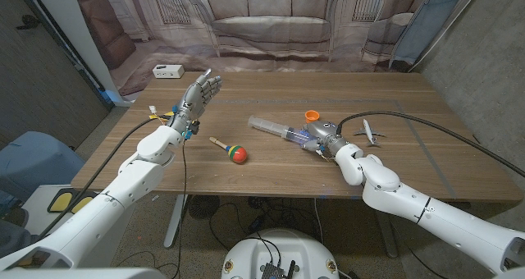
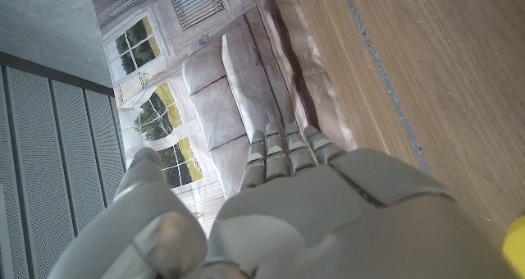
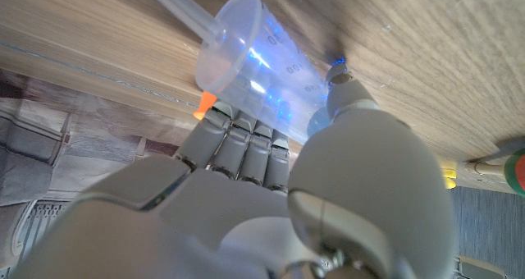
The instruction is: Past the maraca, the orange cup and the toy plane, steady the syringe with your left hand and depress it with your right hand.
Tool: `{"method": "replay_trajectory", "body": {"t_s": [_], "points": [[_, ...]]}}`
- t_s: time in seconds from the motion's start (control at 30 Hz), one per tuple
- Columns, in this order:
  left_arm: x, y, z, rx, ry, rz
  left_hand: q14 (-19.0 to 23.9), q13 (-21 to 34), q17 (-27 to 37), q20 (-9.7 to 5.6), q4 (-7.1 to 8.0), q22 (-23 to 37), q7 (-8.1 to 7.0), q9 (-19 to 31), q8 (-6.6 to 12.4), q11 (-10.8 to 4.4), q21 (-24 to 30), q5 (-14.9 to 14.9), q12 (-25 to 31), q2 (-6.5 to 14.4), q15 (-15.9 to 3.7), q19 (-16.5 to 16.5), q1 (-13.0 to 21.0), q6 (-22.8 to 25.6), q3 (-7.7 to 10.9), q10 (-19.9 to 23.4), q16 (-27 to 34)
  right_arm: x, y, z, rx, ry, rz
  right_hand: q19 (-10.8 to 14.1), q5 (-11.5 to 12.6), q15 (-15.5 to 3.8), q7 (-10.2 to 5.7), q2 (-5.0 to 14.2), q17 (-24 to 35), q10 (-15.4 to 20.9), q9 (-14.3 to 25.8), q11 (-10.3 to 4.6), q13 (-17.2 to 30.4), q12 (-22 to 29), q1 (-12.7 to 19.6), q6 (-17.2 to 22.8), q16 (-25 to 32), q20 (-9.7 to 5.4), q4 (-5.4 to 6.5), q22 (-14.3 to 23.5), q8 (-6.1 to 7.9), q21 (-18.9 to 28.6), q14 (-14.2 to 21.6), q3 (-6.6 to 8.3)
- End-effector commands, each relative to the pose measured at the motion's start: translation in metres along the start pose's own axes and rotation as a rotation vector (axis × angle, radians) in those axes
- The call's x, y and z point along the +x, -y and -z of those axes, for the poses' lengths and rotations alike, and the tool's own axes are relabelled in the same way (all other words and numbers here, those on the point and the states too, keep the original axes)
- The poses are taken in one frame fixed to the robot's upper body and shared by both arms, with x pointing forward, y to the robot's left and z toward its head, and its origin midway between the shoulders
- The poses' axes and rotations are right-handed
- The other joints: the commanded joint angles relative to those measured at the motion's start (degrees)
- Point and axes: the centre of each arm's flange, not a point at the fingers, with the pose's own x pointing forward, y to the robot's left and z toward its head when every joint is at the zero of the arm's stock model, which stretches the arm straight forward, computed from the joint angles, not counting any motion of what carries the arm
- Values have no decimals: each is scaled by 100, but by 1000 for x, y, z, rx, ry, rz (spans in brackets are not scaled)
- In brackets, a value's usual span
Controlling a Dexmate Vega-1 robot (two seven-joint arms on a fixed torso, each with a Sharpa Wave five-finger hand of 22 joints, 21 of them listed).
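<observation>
At the upper left of the head view a white power strip (image 1: 166, 70) lies at the far edge of the worktop (image 1: 246, 168). Just right of it the left robot hand (image 1: 197, 97) is raised above the worktop's left part, fingers spread and straight, holding nothing; the left wrist view shows the palm side of the same robot hand (image 2: 328, 213) with fingers (image 2: 283, 152) extended side by side toward a printed backdrop (image 2: 213, 74), clear of the wood. Right of it, near the middle of the frame, the maraca (image 1: 232, 150) lies on the worktop, its wooden handle pointing up-left and its coloured ball at lower right. Further right the syringe (image 1: 279, 130) lies on its side, its clear barrel running from the centre toward the right robot hand (image 1: 326, 138), which is curled around the barrel's right end. In the right wrist view that robot hand (image 3: 328, 189) wraps its fingers (image 3: 238, 144) on the clear barrel (image 3: 254, 57), blue markings visible, with the plunger rod running off toward the upper left. Just above the right robot hand in the head view stands the orange cup (image 1: 312, 115), and right of it the toy plane (image 1: 370, 134) lies on the worktop.
</observation>
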Motion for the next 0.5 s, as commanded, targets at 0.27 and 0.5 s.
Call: {"method": "replay_trajectory", "body": {"t_s": [0.27, 0.5], "points": [[1, 2, -2, 3, 5, -1, 59, 27, 28, 71, -29, 10, -17, 33, -12, -26, -8, -2, -34, 50, -2, -5, 24, 55, 17, 48, -17, -9, 21, 5, 15, 15, 102, 228, 13, -436, -494, 631, 21, 333, 3, 15, 24, 79, 361, 1062, 67, -122, 413, 25, 54, 165, 335, 415], [2, 3, -2, 4, 2, 2, 58, 27, 28, 79, -30, 10, -26, 33, -16, -17, -10, -2, -39, 54, 1, -8, 25, 49, 17, 41, -18, -11, 28, 7, 36, 22, 133, 394, -7, -514, -476, 581, 132, 597, 4, 6, 34, 137, 405, 1248, 222, -147, 406, 38, 58, 302, 667, 467]]}}
